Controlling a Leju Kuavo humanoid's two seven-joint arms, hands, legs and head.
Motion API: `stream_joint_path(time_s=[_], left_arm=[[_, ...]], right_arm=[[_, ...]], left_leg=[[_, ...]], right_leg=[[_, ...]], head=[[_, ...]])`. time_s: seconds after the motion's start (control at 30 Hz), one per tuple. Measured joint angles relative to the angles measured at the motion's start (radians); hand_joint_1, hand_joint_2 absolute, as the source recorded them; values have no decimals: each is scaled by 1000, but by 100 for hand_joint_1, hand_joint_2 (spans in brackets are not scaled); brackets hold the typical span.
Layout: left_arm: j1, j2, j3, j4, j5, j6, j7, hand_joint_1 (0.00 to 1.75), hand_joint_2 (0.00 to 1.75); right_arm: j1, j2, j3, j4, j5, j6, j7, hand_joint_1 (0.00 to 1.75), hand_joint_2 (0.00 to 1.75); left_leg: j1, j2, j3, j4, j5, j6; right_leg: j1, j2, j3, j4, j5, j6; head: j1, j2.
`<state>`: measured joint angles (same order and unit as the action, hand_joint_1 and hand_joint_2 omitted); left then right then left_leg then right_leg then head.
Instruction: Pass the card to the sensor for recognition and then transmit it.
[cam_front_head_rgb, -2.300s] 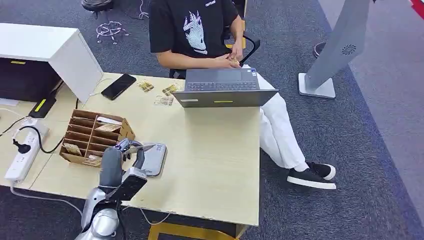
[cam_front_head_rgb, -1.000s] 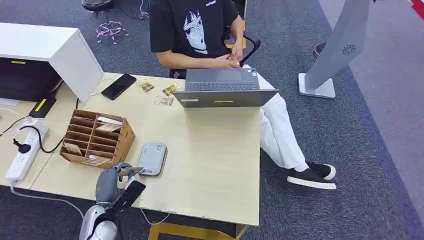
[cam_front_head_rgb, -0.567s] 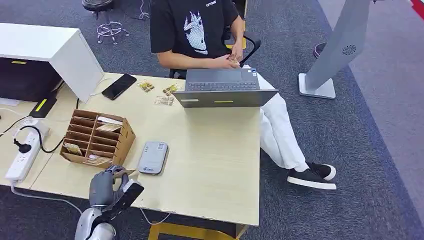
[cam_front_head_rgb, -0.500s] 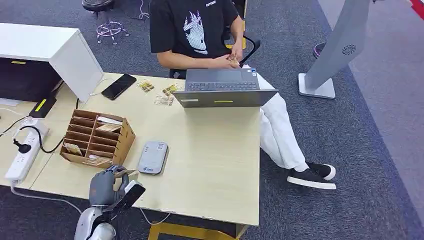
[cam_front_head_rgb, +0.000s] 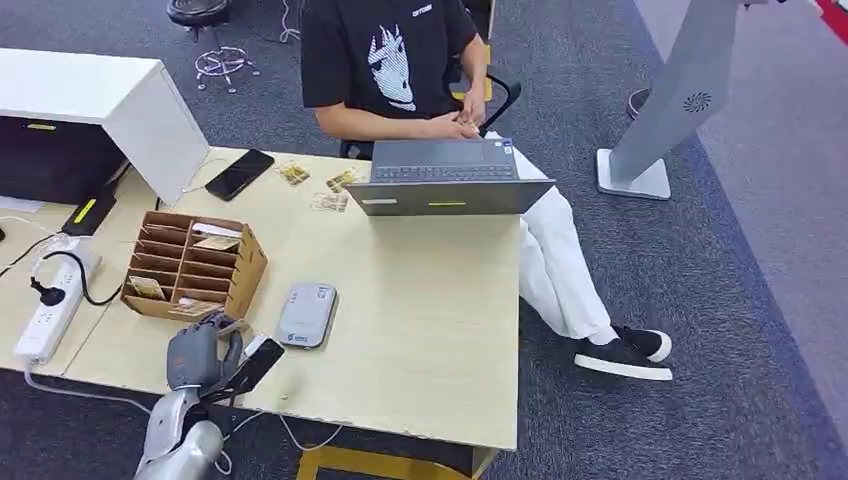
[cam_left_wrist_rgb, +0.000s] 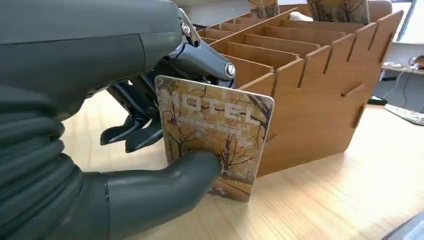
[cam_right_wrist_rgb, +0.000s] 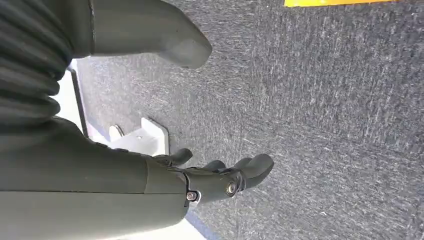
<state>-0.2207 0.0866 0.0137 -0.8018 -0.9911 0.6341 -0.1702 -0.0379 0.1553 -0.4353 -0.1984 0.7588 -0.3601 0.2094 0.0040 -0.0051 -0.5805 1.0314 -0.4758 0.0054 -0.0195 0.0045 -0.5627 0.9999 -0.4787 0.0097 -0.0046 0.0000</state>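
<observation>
Card was pinched upright in the left hand, low beside the wooden rack; the sensor sat nearby, hand-over seemingly pending. Right hand hung loosely uncurled, holding nothing.

A: Card colours?
B: Tan w/ brown bare-tree print, pale "HOTEL" lettering. Left hand dk grey.
A: Rest?
B: Sensor lt grey, rack brown wood, desk pale wood, carpet grey-blue.
</observation>
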Motion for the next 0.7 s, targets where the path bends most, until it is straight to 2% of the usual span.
stream_joint_path(time_s=[0.07, 0.13, 0.3, 0.43, 0.53, 0.7], left_arm=[[-1, -5, 0, -1, 10, 11, -28, 175, 175], [10, -10, -1, -46, 37, 15, -54, 175, 175], [53, -19, -41, -305, 85, -21, -59, 175, 175], [70, -19, -59, -409, 92, -24, -63, 175, 175], [90, -19, -81, -501, 108, 12, -125, 175, 175], [133, -18, -129, -689, 131, 19, -138, 175, 175]], right_arm=[[0, 0, -3, 0, 6, 0, 9, 0, 175], [1, 0, -9, 0, 8, 0, 11, 0, 175], [3, 0, -29, 0, 8, 0, 5, 0, 175], [4, 1, -35, 0, 8, -1, 3, 0, 175], [3, 2, -43, -1, 8, 0, -10, 0, 175], [3, 4, -56, 0, 11, 0, -3, 0, 175]], left_leg=[[0, 0, 0, 0, 1, 0], [0, 0, 0, 0, 1, 0], [0, 0, -3, 1, 1, 1], [0, 1, -3, 1, 0, 1], [0, 0, -4, 1, 0, 1], [0, 1, -4, 1, 0, 1]], right_leg=[[0, 0, 0, 0, 0, 0], [0, 1, 0, 0, 0, 0], [0, 1, -1, 0, 1, 1], [0, 2, -3, 0, 1, 1], [0, 1, -3, 0, 0, 1], [0, 1, -4, 0, 0, 1]], head=[[0, 0], [0, 0], [0, 0], [0, 0], [0, 0], [0, 0]])
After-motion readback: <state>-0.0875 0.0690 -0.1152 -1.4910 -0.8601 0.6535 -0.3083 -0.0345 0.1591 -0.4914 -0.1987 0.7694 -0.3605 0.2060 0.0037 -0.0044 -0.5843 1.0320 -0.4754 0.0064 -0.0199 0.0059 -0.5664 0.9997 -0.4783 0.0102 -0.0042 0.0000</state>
